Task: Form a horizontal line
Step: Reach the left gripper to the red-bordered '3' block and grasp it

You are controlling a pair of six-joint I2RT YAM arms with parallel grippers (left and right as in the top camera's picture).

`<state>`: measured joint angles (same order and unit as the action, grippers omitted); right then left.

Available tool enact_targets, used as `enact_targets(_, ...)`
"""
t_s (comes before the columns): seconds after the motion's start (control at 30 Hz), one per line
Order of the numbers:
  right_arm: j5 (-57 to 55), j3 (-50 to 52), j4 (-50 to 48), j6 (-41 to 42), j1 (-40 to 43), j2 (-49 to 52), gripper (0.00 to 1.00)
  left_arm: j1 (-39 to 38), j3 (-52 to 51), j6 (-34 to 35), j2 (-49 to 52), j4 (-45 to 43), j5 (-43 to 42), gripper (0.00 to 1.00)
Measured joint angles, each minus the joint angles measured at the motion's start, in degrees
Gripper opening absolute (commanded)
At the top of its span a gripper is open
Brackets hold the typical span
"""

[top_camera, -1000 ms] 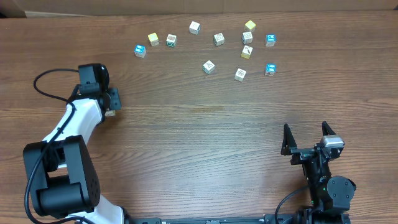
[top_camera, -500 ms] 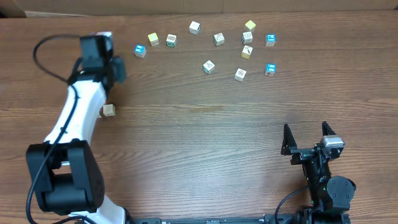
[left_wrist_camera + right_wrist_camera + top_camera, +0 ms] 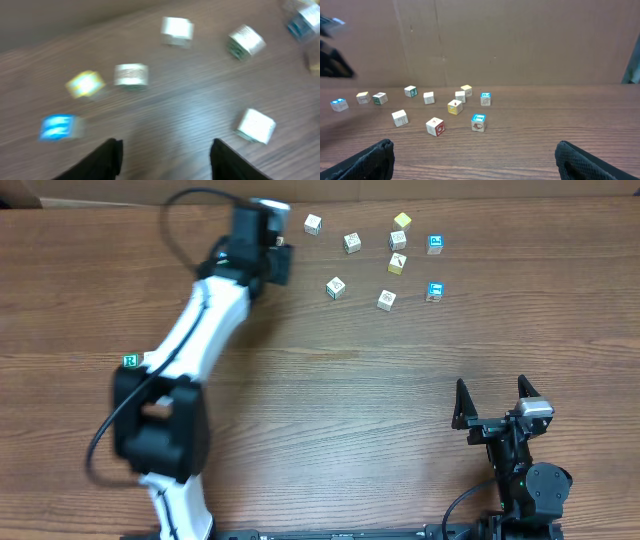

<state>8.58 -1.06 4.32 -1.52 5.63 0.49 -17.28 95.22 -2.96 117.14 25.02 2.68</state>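
**A:** Where is your left gripper [image 3: 165, 146] hanging?

**B:** You're holding it over the far cluster with the jaws spread and nothing between them. The wrist view is blurring, but a whitish cube [image 3: 131, 76] is lying just ahead of the gap, slightly to the left in that view.

**A:** And the line?

**B:** The green R cube [image 3: 130, 360] is sitting there, right beside a white cube at the table's left, well apart from your gripper and back toward the arm's base. I'm judging that the row is running sideways from it, so you're hauling each cube back and leftward.

**A:** What about the right arm?

**B:** The right gripper [image 3: 491, 402] is resting open by its base, well apart from both. Your left is nearer.
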Motion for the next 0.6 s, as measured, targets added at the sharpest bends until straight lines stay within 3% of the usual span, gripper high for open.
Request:
enact_targets(0.3, 0.0, 0.0, 0.02, 0.0, 0.0, 0.0, 1.0, -6.25, 33.59, -11.54, 22.12, 18.64, -12.04, 0.61)
enact_targets(0.6, 0.02, 0.0, 0.0, 0.02, 0.0, 0.0, 1.0, -4.76, 39.54, -22.18, 26.82, 23.65, -13.46, 0.64)
